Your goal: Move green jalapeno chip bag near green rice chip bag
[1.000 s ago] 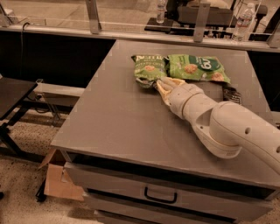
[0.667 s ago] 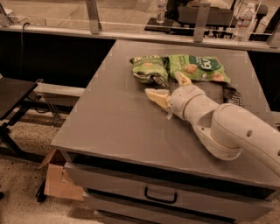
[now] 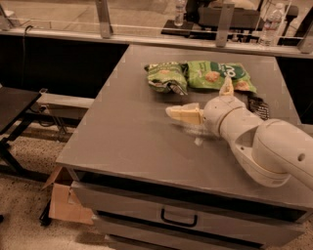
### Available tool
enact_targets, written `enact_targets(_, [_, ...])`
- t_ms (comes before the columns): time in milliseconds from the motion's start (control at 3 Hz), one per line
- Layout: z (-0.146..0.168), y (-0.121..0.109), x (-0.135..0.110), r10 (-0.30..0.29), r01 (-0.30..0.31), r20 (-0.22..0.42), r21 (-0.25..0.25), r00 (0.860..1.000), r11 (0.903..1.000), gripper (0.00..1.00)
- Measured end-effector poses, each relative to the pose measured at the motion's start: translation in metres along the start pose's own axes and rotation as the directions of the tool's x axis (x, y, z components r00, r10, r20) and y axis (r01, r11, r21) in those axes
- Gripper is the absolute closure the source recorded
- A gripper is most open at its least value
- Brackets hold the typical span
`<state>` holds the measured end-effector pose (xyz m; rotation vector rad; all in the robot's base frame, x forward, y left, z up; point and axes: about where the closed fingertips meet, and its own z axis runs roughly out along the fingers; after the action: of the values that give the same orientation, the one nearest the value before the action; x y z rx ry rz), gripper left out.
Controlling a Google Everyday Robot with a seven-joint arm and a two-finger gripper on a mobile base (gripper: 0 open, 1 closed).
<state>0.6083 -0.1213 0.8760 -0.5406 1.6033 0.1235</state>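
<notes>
Grey table (image 3: 122,141), upper centre: green jalapeno chip bag (image 3: 165,78) sits against green rice chip bag (image 3: 215,74); my gripper (image 3: 197,96) below gapes empty, looks done.

This looks like a robot test area in a lab or office building. A grey metal cabinet (image 3: 122,141) with drawers (a black handle (image 3: 178,218) shows on 1) serves as the worktable. It stands on a speckled hard floor (image 3: 19,215), with a cardboard box (image 3: 66,205) at near left. A glass partition (image 3: 146,12) on metal posts runs along the far side, with 2 water bottles (image 3: 272,19) beyond it. The gripper (image 3: 197,96) hangs over the cabinet's right half, fingers spread.
</notes>
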Motion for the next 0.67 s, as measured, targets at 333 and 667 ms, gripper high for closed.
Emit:
enact_targets(333, [-0.066, -0.032, 0.000, 0.000, 0.007, -0.081, 0.090, 0.997, 0.9959, 0.00])
enact_targets(667, [-0.124, -0.057, -0.007, -0.006, 0.036, -0.153, 0.196, 0.988, 0.9800, 0.00])
